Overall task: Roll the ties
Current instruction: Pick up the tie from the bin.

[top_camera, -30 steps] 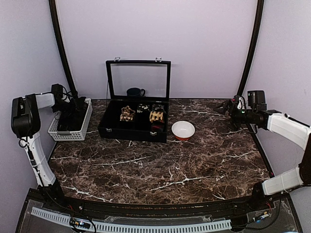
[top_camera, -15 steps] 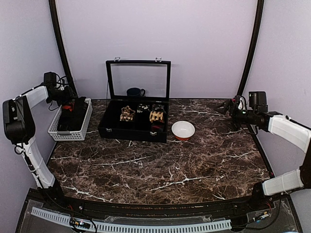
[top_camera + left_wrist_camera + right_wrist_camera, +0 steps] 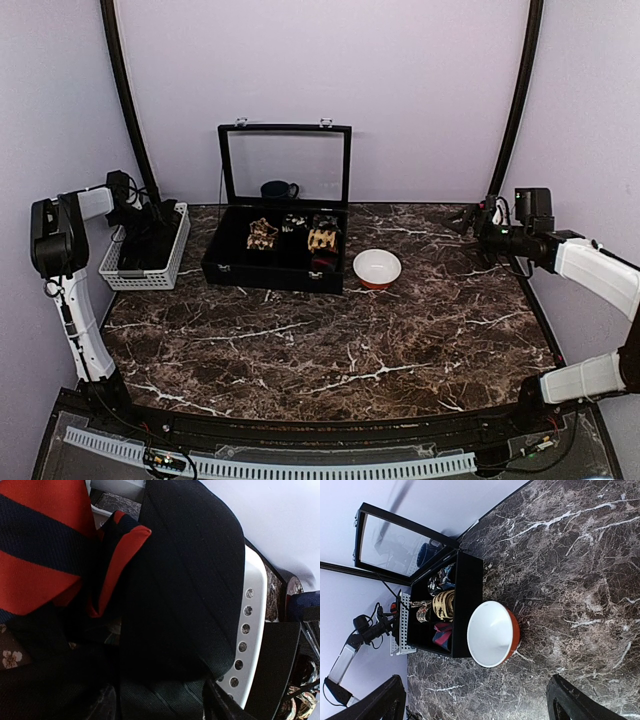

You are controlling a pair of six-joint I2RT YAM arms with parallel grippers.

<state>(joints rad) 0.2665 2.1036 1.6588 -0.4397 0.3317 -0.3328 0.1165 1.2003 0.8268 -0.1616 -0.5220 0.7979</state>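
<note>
A plain black tie [image 3: 190, 580] and a red and navy striped tie [image 3: 40, 545] lie heaped in the white basket [image 3: 250, 645]. My left gripper [image 3: 162, 705] reaches down into that basket [image 3: 140, 283], open, its fingers [image 3: 107, 705] standing on either side of the black fabric. Several rolled ties [image 3: 262, 234] sit in compartments of the black case [image 3: 275, 272]; the right wrist view shows them [image 3: 442, 605] too. My right gripper [image 3: 477, 702] hangs open above the marble at the far right [image 3: 465, 222], with nothing between its fingers.
A red bowl with a white inside [image 3: 377, 268] stands just right of the case, whose glass lid [image 3: 285, 165] is raised. A dark mug [image 3: 278, 189] sits behind the case. The basket is against the left wall.
My left gripper has gone from shut to open over the basket's ties; that arm rose briefly and came back down. The right arm has barely moved.
</note>
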